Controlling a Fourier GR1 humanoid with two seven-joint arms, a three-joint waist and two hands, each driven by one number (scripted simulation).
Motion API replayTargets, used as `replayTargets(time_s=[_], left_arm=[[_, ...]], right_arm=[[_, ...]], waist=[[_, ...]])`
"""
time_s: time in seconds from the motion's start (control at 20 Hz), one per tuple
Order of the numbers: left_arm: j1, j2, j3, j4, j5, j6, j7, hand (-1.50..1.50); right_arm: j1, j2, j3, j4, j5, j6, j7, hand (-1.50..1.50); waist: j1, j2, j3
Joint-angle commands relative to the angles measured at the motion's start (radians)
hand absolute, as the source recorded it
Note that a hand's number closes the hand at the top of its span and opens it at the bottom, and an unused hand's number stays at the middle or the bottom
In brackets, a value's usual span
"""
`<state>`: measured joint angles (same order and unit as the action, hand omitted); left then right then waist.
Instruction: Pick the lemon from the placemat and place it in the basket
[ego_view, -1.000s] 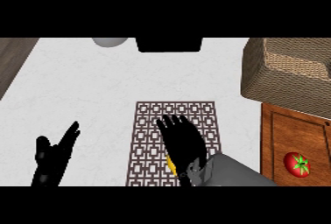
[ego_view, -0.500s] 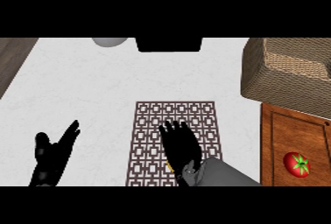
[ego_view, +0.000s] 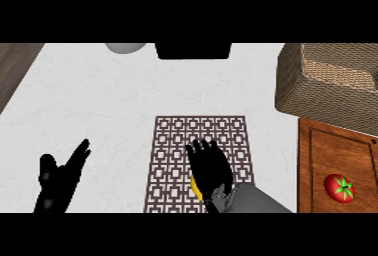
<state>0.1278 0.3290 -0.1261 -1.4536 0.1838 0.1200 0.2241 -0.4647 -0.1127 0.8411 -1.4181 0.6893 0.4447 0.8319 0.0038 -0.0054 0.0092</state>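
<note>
At lower centre, the right robot hand (ego_view: 209, 165) was extended over the lemon (ego_view: 196, 187) on the placemat (ego_view: 171, 150); the left robot hand (ego_view: 60, 177) rested spread at lower left.

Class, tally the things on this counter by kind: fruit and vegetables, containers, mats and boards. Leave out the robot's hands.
Fruit and vegetables: 2, yellow lemon, red tomato
Containers: 1, woven tan basket
Mats and boards: 2, brown patterned placemat, wooden board
Total: 5
</note>
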Motion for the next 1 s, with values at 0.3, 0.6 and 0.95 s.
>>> replayTargets(time_s=[0.3, 0.6, 0.95], left_arm=[[0.024, -0.022, 0.008, 0.036, -0.001, -0.058, 0.028, 0.00], [-0.020, -0.018, 0.060, 0.118, 0.005, -0.087, 0.002, 0.00], [0.021, -0.029, 0.050, 0.030, -0.015, -0.063, 0.021, 0.00]], right_arm=[[-0.019, 0.004, -0.003, 0.063, 0.118, 0.015, -0.131, 1.50], [0.040, 0.013, 0.063, 0.120, 0.236, -0.072, -0.181, 1.50], [-0.035, 0.059, -0.223, 0.186, 0.215, -0.139, -0.040, 1.50]], waist=[[0.003, 0.006, -0.009], [-0.001, 0.006, -0.009], [0.003, 0.008, -0.009]])
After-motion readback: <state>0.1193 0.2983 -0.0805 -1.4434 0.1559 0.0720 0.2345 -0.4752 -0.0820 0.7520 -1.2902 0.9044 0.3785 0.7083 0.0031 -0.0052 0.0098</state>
